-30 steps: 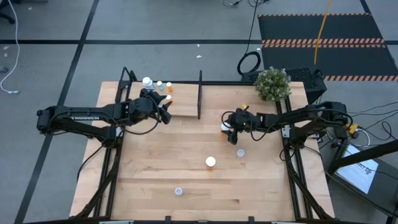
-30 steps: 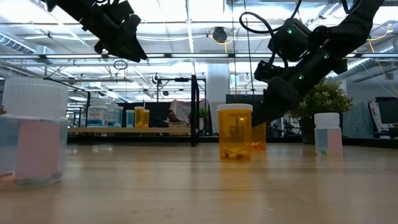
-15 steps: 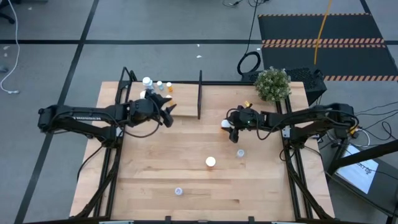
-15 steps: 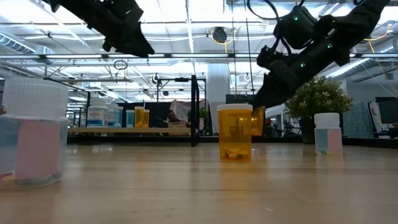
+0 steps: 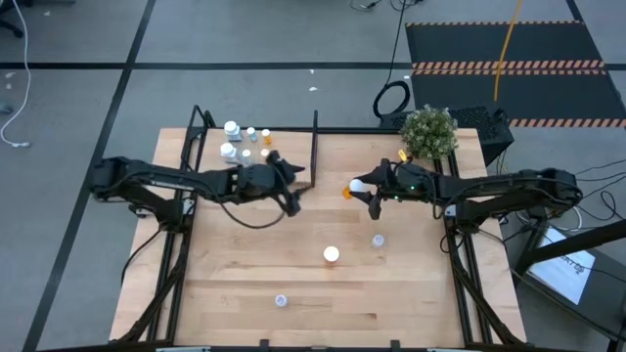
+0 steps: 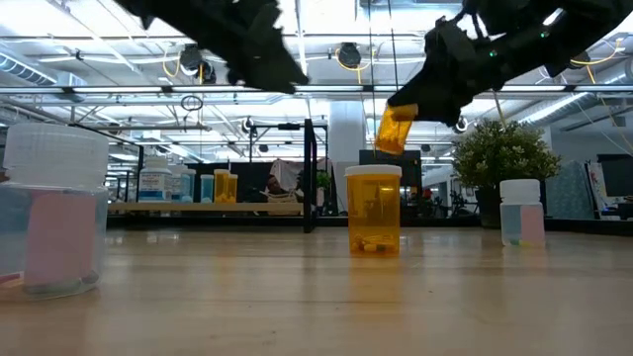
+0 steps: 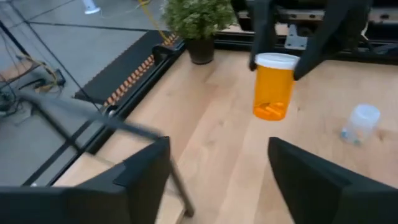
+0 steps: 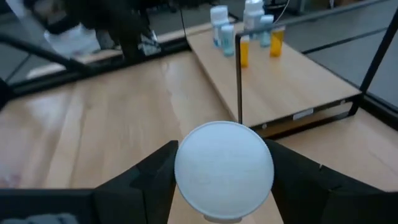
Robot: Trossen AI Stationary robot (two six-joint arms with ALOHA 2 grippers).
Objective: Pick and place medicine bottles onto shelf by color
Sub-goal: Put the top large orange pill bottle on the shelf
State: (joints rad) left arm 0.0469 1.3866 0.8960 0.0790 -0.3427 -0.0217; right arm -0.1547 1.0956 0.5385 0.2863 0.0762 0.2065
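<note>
The left gripper [image 7: 217, 180] hangs with fingers apart above the table [image 7: 205, 124]. Ahead, the right gripper [image 7: 277, 65] clamps an orange bottle [image 7: 272, 86], white cap up. A pale bottle [image 7: 359, 123] stands nearby, a potted plant [image 7: 198, 22] beyond

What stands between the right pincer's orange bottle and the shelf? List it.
The right pincer holds the orange bottle in the air, tilted. Toward the shelf stands the black upright divider, with the left pincer hovering close beside it. Both lie near the path; nothing else visible does.
</note>
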